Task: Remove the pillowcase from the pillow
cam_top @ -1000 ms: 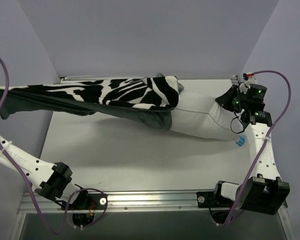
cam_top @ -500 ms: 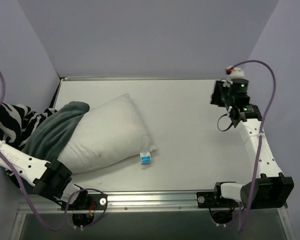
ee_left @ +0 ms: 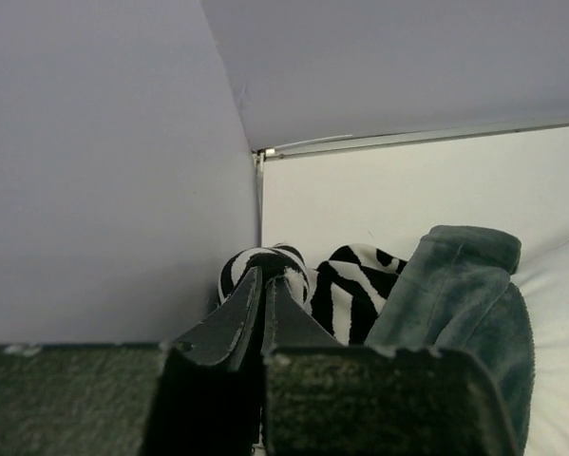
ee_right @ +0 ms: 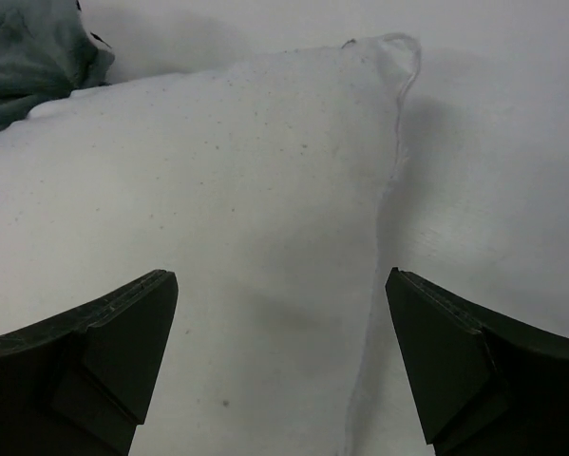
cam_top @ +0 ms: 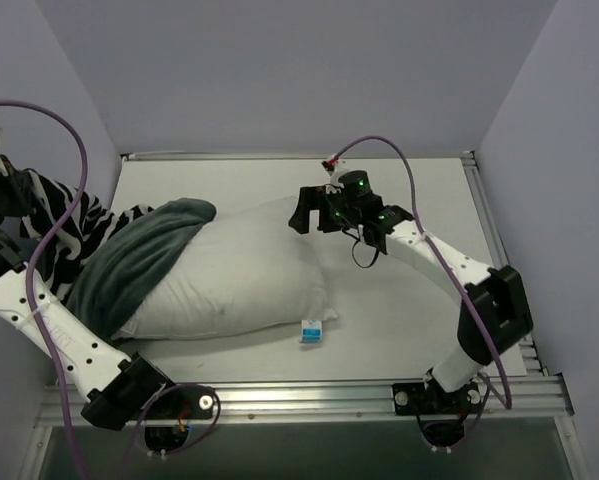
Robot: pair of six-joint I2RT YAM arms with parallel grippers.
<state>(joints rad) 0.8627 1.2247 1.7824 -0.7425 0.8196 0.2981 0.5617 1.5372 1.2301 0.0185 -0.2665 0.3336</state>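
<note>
Left claw first: its two fingers are pressed tight together, and a fold of the zebra-striped pillowcase is pinched right at the tips. From the left wrist view the striped cloth bulges around the fingertips, so it does look like a real grip. That claw sits up by the left wall, past the left edge of the table.

Right claw is spread wide, fingers far apart with nothing between them. It hangs over the far right part of the pillow, near the corner seam. Can't tell if the fingertips touch the cushion, but it isn't gripping anything.

The pillowcase is mostly off. It's bunched up over the pillow's left end, turned so the plain grey-green inside shows as a thick rolled band across the cushion. The striped side trails from there off to the left, up toward the left claw.

The pillow lies on the left half of the table, plump and white, most of it bare. Its little blue-and-white tag sticks out at the near right corner, resting on the table.
</note>
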